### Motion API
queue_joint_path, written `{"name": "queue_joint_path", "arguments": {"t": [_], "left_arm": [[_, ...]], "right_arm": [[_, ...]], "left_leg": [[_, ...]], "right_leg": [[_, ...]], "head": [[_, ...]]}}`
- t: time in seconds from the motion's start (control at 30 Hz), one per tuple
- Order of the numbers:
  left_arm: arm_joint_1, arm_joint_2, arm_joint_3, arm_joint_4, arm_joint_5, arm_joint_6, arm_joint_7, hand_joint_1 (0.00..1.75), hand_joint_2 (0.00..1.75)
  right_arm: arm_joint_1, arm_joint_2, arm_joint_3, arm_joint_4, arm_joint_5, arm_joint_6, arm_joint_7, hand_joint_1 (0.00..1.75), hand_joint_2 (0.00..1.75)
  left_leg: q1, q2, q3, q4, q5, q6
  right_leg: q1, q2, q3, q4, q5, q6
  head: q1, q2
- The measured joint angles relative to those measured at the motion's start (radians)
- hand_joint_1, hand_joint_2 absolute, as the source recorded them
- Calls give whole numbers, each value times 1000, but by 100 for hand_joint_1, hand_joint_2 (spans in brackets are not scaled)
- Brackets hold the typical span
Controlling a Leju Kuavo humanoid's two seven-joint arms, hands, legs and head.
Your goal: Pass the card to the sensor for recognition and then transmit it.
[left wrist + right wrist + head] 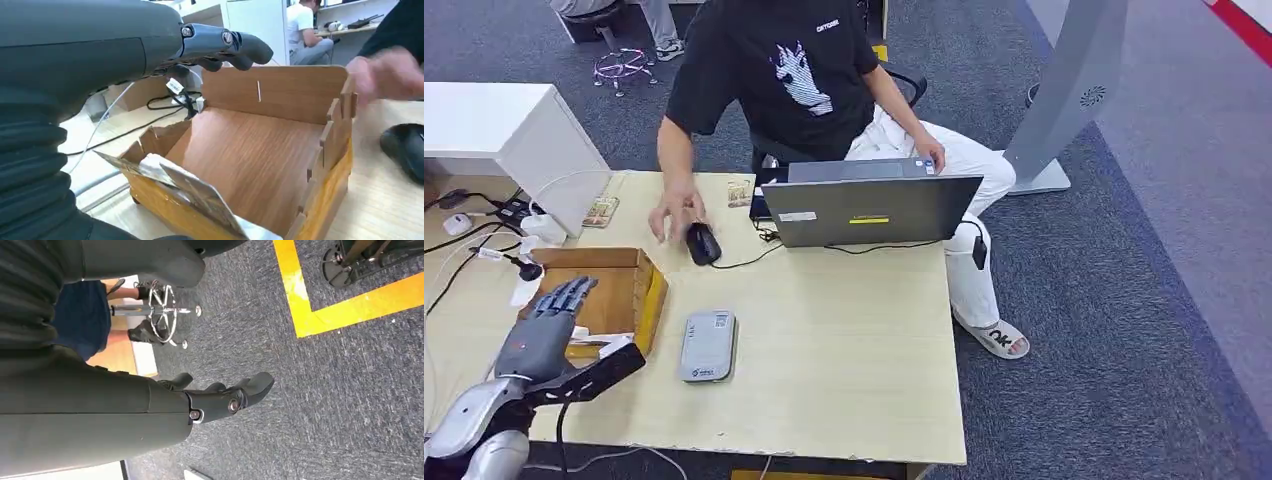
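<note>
My left hand (549,322) hovers over the near left part of an open wooden box (646,292), fingers stretched out and apart, holding nothing. In the left wrist view its fingers (225,45) hang above the box floor (250,160). A few cards (187,190), pale and silvery, lean against the box's near corner, below the hand and apart from it. The grey sensor (708,345) lies flat on the table just right of the box. My right hand (220,397) hangs over grey carpet, fingers loosely apart and empty.
A person sits at the far side of the table (844,350) behind a grey laptop (869,207), one hand at a black mouse (703,243). Two loose cards (601,211) (740,193) lie near the far edge. Cables and a power strip (516,212) lie to the left.
</note>
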Motion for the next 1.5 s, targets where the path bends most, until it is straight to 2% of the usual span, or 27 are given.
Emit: {"name": "queue_joint_path", "arguments": {"t": [0.17,1.03,1.2,1.23,1.27,1.33,1.37,1.5], "left_arm": [[-11,3,-1,6,-33,-3,37,0,175],[-31,0,-1,35,-58,-1,41,0,175],[-32,-5,-1,36,-58,-1,41,12,175],[-32,-5,-1,38,-58,-1,41,24,175],[-32,-6,-1,40,-58,-1,42,44,175],[-32,-6,-1,44,-58,-2,46,112,175],[-33,-6,-1,47,-58,-2,47,152,175],[-40,-7,-2,57,-58,-4,47,175,175]], "right_arm": [[0,1,-2,0,8,-2,3,0,175],[0,1,-17,0,17,-2,2,0,175],[0,1,-17,0,18,-1,2,0,175],[0,1,-17,0,18,-1,3,0,175],[0,1,-17,0,18,-1,3,0,175],[0,1,-19,0,21,-2,3,0,175],[0,1,-19,0,22,-2,3,0,175],[0,1,-22,0,27,-2,3,0,175]], "left_leg": [[0,0,0,0,0,0],[0,0,0,0,0,0],[0,0,0,0,0,0],[0,0,0,0,0,0],[0,0,0,0,0,0],[0,0,0,0,0,0],[0,0,0,0,0,0],[0,0,0,0,0,0]], "right_leg": [[0,0,0,0,0,0],[0,0,0,0,0,0],[0,0,0,0,0,0],[0,0,0,0,0,0],[0,0,0,0,0,0],[0,0,0,0,0,0],[0,0,0,0,0,0],[0,0,0,0,0,0]], "head": [[0,0],[0,0],[0,0],[0,0],[0,0],[0,0],[0,0],[0,0]]}}
